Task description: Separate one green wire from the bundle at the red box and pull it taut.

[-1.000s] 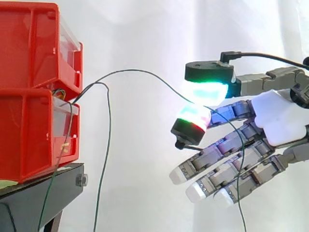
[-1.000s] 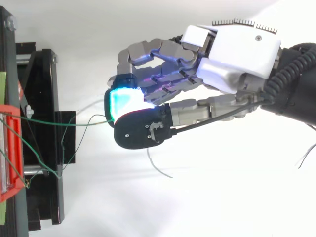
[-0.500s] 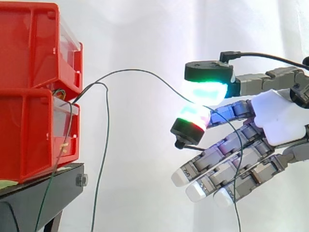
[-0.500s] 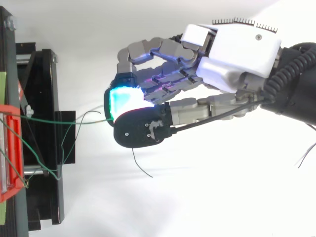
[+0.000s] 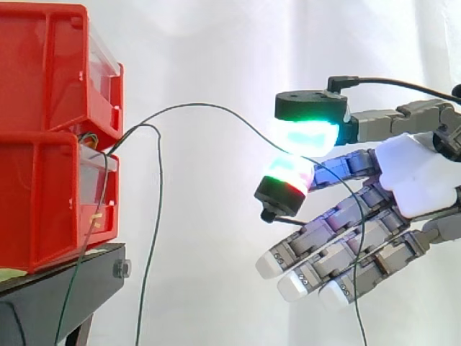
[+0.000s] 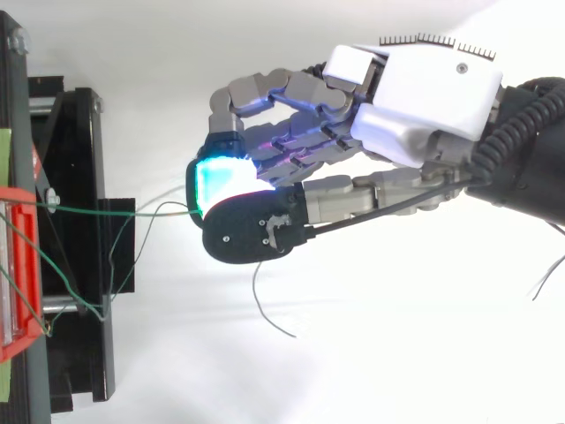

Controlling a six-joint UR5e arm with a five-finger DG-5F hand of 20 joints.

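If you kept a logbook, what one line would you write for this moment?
hand: shut on green wire | wire: arcs from red bins to pinch, not taut | tail: hangs below hand

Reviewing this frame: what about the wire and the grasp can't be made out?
Side view: where the green wire starts, hidden inside the red bins.
Side view: its free end, cut off by the bottom edge.
Top view: the pinch itself, covered by a black fingertip of the hand.

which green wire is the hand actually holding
The green wire that arcs out from between the red bins across to the hand, pinched between its glowing pads. The other wires hang down beside the black stand.
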